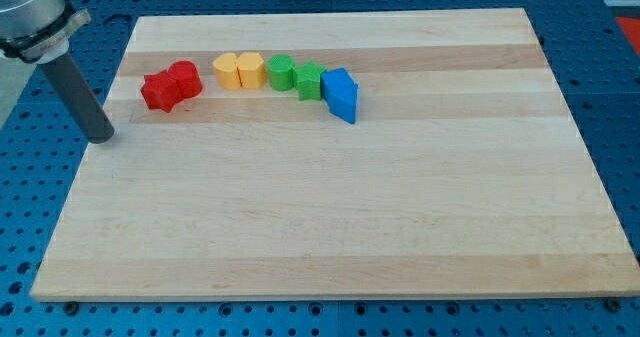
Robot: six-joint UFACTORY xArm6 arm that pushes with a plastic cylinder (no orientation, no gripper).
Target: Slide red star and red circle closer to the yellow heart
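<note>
Pale wooden board (pixel 330 217) lies on a blue perforated bench (pixel 620 97). Red star (pixel 158 92) touches red circle (pixel 185 79), near the yellow heart (pixel 239 71) to their right. My tip (pixel 101 136), holding nothing, rests left of them, apart.

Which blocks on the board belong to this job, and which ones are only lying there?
For the job:
red star
red circle
yellow heart
my tip, at the board's left edge, left of and below the red pair

Only lying there:
green circle
green star
blue block
</note>
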